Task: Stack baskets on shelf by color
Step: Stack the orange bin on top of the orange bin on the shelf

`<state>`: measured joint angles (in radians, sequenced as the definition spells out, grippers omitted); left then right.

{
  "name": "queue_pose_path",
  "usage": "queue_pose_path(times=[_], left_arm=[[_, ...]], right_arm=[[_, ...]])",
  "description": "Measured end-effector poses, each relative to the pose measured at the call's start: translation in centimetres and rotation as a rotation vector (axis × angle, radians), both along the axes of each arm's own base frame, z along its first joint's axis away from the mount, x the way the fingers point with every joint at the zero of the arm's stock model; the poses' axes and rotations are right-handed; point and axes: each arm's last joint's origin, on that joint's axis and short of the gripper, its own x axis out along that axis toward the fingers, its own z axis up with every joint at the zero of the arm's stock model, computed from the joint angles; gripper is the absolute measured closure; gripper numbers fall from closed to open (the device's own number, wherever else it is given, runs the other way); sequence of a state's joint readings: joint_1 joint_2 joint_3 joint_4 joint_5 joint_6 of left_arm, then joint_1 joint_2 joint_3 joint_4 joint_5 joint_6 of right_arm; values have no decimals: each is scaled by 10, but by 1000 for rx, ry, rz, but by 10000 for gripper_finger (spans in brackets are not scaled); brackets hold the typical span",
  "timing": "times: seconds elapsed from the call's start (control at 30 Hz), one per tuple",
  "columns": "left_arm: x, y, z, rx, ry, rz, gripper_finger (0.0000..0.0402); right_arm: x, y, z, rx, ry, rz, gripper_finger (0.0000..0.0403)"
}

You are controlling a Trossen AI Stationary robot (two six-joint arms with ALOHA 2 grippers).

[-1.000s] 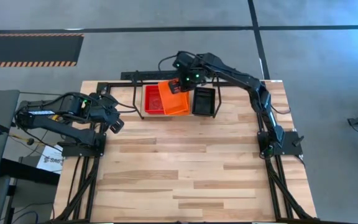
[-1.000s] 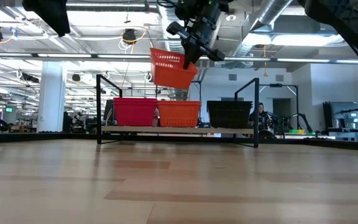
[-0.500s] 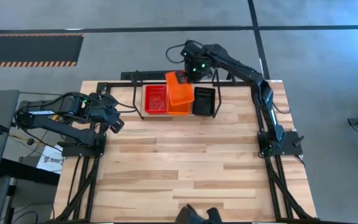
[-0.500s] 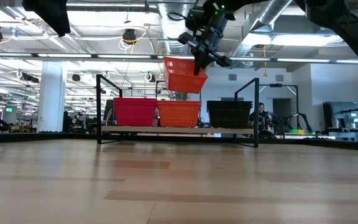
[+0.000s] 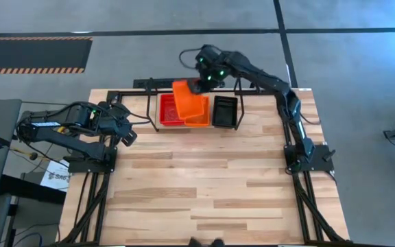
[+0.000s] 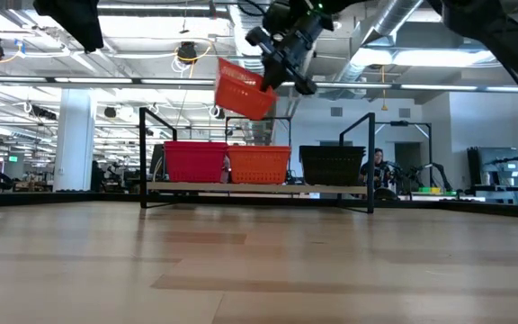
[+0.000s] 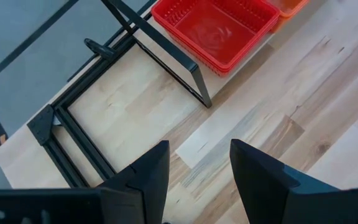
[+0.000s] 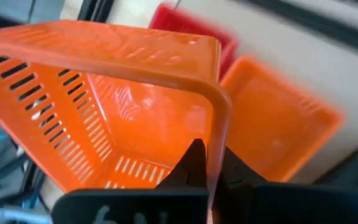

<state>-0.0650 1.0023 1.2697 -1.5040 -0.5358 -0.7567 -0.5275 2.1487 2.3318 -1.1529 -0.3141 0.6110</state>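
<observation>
My right gripper point(image 5: 201, 84) is shut on an orange basket point(image 5: 189, 103), which it holds tilted in the air above the shelf point(image 6: 259, 188). On the shelf stand a red basket point(image 6: 194, 162), a second orange basket point(image 6: 259, 164) and a black basket point(image 6: 334, 165), side by side on their bottoms. The held basket point(image 6: 241, 90) hangs over the red and orange ones. My left gripper point(image 5: 126, 134) waits open at the table's left, short of the shelf's left end, with nothing between its fingers point(image 7: 148, 180). My right gripper pinches the orange basket's rim at a short wall point(image 8: 215, 146), one finger point(image 8: 193, 163) inside the basket and the other outside. The fingers slant down from the far right side. The basket is lifted clear of the shelf and hangs tilted below the gripper.
The shelf's black rod frame point(image 7: 166, 62) with upright ends point(image 6: 144, 153) rises at both sides of the baskets. The wide wooden tabletop point(image 5: 204, 185) stretches in front of the shelf. A person point(image 6: 378, 166) sits far behind the table.
My right gripper has carried the orange basket above the shelf, first toward the table's right, then back toward the left, turning as it went. The basket stays clear of the shelf and now tips differently, over the red and orange baskets.
</observation>
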Motion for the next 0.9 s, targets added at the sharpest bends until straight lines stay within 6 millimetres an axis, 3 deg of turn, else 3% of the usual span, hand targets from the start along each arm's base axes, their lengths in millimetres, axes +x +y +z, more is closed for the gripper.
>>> queue_pose_path(times=[0.13, 0.43, 0.57, 0.63, 0.7, 0.9], left_arm=[[0, 0, 0, 1, 2, -4, 244], [0, 0, 0, 7, 9, -22, 244], [0, 0, 0, 3, 13, -30, 244], [0, 0, 0, 7, 19, -40, 244], [0, 0, 0, 8, 21, -43, 244], [0, -1, 0, -5, 21, -47, 244]], right_arm=[[15, 47, -1, 25, 61, 104, 401], [19, 190, -4, -15, 375, 250, 401], [15, 229, -2, -7, 400, 283, 401], [15, 233, -1, 8, 401, 261, 401], [15, 224, -1, 18, 399, 198, 401], [21, 163, 1, 0, 309, 62, 401]])
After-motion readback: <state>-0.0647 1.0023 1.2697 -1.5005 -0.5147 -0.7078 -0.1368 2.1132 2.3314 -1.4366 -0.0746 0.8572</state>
